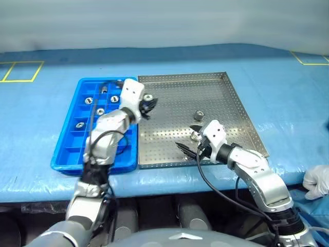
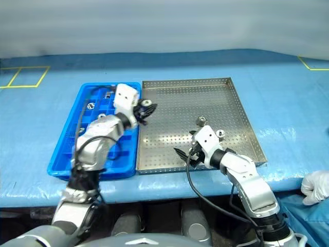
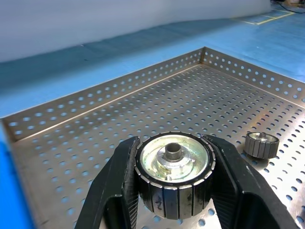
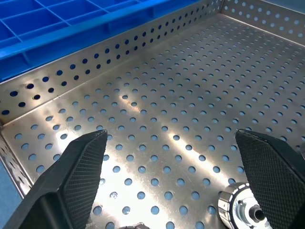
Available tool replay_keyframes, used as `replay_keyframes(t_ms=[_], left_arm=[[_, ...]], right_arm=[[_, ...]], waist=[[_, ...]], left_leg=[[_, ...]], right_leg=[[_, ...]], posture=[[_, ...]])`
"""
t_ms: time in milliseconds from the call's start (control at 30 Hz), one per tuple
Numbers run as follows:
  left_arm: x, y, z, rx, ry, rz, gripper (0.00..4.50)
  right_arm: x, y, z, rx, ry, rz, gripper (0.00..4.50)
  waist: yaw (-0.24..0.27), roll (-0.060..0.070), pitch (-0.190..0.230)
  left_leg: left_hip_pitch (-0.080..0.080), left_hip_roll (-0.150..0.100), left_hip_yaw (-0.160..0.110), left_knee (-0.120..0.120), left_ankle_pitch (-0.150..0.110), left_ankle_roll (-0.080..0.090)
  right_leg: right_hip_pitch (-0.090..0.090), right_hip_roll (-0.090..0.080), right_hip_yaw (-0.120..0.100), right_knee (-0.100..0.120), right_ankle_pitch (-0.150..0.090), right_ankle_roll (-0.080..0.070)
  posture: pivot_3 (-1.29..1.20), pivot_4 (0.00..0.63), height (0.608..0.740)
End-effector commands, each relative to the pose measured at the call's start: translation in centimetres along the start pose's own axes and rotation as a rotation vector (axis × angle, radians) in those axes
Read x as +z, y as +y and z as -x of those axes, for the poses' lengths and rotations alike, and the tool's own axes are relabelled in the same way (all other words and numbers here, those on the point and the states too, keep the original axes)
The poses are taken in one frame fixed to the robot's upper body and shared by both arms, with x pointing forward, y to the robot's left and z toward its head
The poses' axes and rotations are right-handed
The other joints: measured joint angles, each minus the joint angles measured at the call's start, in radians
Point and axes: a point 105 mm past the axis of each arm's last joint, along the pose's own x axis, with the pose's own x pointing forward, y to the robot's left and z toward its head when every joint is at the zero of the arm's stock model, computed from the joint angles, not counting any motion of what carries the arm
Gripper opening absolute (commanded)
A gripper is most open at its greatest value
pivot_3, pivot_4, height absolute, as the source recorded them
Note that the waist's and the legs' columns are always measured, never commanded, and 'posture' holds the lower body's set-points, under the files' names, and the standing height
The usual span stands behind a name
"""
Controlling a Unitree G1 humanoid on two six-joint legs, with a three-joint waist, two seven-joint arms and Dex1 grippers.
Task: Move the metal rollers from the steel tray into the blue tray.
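A: Status check. Your left pincer (image 3: 174, 191) is clamped tight on one metal roller (image 3: 174, 175), both black fingers (image 3: 116, 191) pressed against its ribbed flank, bore facing up. In the head view it hangs over the seam between the steel tray (image 1: 234, 98) and the blue tray (image 1: 69, 149).

B: And the right?

A: Your right pincer (image 4: 178, 176) is spread wide, holding nothing, low over the steel tray's perforated floor at about 6 o'clock of that tray. A roller (image 4: 240, 207) lies just inside its one finger. Another roller (image 1: 199, 114) sits near the tray's centre, and one (image 2: 220, 133) at roughly 4 o'clock of centre.

B: How do you want the step handled?

A: Carry the held roller toward 9 o'clock, over the blue rim, and pick an empty compartment; several cells at the far end already hold rollers (image 1: 88, 100). Keep the grip level so the piece doesn't slip endwise. Lower into the cell before you let go; dropping from height risks a bounce into a neighbouring cell. Hold the right arm back until the left clears the seam.

B: Any markings?

A: No brand, label or lettering readable anywhere. Only yellow tape lines (image 1: 20, 72) on the blue desk (image 1: 288, 92).
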Motion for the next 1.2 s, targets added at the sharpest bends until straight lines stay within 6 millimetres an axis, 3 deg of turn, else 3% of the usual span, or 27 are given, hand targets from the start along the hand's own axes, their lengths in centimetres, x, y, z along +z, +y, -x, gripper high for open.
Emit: replay_keyframes(t_ms=[33,133,233,500,733,1067,1200], left_arm=[[0.9,2.5,4.1,0.174,0.0,-0.036,1.72],[0.1,4.6,7.9,0.337,0.057,-0.066,1.72],[-0.4,5.4,10.6,0.44,0.096,-0.084,1.72],[-3.0,5.4,14.1,0.552,0.208,-0.043,1.72],[-5.1,5.3,13.7,0.566,0.271,-0.009,1.72],[-5.5,5.3,11.9,0.503,0.286,-0.03,1.72],[-5.3,5.3,11.6,0.482,0.282,-0.052,3.0]], right_arm=[[1.1,0.2,-0.6,0.045,-0.043,0.024,4.5],[1.0,0.2,-1.5,0.093,-0.035,0.027,4.5],[1.4,0.3,-2.4,0.148,-0.037,0.041,4.5],[2.8,1.0,-4.0,0.267,-0.066,0.08,4.5],[2.9,1.3,-4.4,0.29,-0.067,0.094,4.5],[2.6,1.5,-3.4,0.276,-0.066,0.086,4.5],[2.5,1.6,-3.4,0.268,-0.065,0.084,4.5]], waist=[[0.017,0.0,0.0],[0.052,-0.002,0.001],[0.089,-0.003,0.002],[0.172,-0.004,0.002],[0.223,-0.004,0.002],[0.234,-0.004,0.003],[0.228,-0.004,0.003]], left_leg=[[0.0,0.0,0.0,0.0,0.0,0.0],[0.0,0.0,-0.001,0.001,0.0,0.0],[0.0,0.0,-0.001,0.002,0.0,0.0],[-0.001,0.0,-0.002,0.002,0.0,0.0],[-0.001,0.0,-0.003,0.002,0.0,-0.001],[-0.003,0.0,-0.002,0.0,0.0,-0.001],[-0.003,0.0,-0.001,0.0,0.0,-0.001]], right_leg=[[0.0,0.0,0.0,0.0,0.0,-0.001],[0.001,0.0,-0.001,0.0,0.0,-0.001],[0.001,-0.001,-0.001,-0.001,0.0,-0.001],[0.002,-0.001,-0.004,-0.001,-0.001,-0.002],[0.001,-0.002,-0.004,-0.002,-0.001,-0.003],[-0.001,-0.002,-0.005,-0.002,-0.002,-0.003],[-0.001,-0.002,-0.005,-0.002,-0.002,-0.003]], posture=[[0.13,0.15,0.74],[0.23,0.15,0.74],[0.29,0.15,0.74],[0.41,0.15,0.74],[0.4,0.15,0.74],[0.33,0.15,0.74],[0.33,0.15,0.74]])
